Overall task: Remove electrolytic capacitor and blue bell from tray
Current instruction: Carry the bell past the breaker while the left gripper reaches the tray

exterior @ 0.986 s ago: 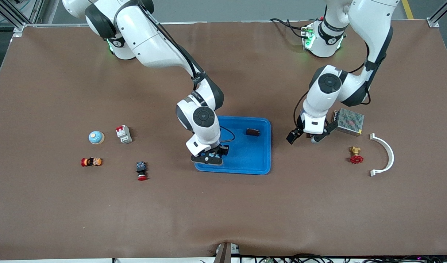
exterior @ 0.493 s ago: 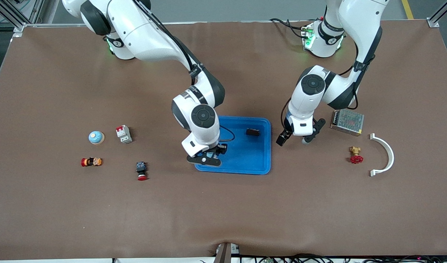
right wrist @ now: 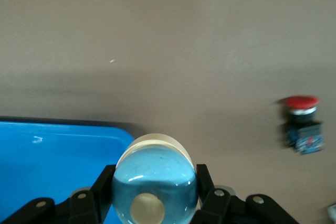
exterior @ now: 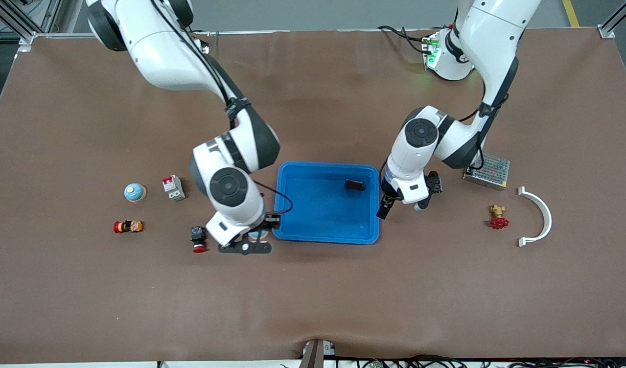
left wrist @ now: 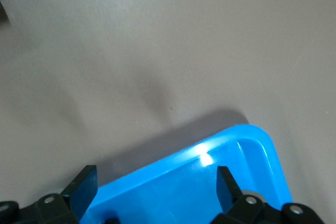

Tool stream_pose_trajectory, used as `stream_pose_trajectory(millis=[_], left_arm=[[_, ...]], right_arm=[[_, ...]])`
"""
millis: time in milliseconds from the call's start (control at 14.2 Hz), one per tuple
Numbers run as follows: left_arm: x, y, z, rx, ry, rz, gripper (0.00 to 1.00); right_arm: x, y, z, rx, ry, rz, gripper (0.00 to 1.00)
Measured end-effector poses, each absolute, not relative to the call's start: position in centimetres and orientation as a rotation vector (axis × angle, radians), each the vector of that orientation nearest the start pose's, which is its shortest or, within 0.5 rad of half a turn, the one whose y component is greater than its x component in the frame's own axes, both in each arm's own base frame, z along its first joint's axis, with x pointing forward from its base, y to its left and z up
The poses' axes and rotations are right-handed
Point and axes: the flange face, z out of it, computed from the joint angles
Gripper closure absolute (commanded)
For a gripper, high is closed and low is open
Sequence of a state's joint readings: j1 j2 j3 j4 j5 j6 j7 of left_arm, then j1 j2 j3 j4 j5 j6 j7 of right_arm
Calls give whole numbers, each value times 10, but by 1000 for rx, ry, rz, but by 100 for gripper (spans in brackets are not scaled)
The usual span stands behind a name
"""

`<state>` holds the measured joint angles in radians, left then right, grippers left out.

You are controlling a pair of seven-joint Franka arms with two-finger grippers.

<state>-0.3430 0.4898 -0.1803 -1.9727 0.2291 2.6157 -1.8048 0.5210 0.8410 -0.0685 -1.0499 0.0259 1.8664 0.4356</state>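
- The blue bell (right wrist: 155, 184) is clamped between the closed fingers of the right gripper (exterior: 245, 244), dome outward, so that it can be carried without rolling.
- That gripper is held over the bare table (exterior: 313, 296) just outside the tray's (exterior: 292, 232) corner toward the right arm's end and nearest the front camera; the bell is judged to be already clear of the tray and ready to be set down.
- A red-capped push button (exterior: 197, 238) lies on the table close beside the right gripper, so the drop spot is likely to need care.
- The left gripper (exterior: 400, 203) hangs with its fingers spread wide and nothing between them, at the tray's edge toward the left arm's end; in the left wrist view a rounded tray corner sits under the fingertips (left wrist: 84, 184).
- A small dark component (exterior: 354, 184) lies inside the tray near its corner closest to the left arm's base; it is taken to be the electrolytic capacitor, though its shape cannot be made out, and the open left gripper seems placed for reaching it.
- A second blue bell (exterior: 135, 192) rests on the table toward the right arm's end, well apart from the tray.
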Motion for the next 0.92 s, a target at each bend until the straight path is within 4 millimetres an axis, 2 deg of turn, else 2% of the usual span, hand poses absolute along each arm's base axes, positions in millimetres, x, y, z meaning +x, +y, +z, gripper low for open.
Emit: stream_pose_trajectory(millis=[282,493,916], left_arm=[[544,-328,240,-2712,-1821,-167,0],[539,-336,239,-2664,-1882,-155,0],[517,-359,226,-2591,-1874,-112,0]], right_arm=[[711,285,339,-3166,-245,39,52],[726,241,338,-3147,-421,54,52],[742,187,342,-3100,-685,54,52]])
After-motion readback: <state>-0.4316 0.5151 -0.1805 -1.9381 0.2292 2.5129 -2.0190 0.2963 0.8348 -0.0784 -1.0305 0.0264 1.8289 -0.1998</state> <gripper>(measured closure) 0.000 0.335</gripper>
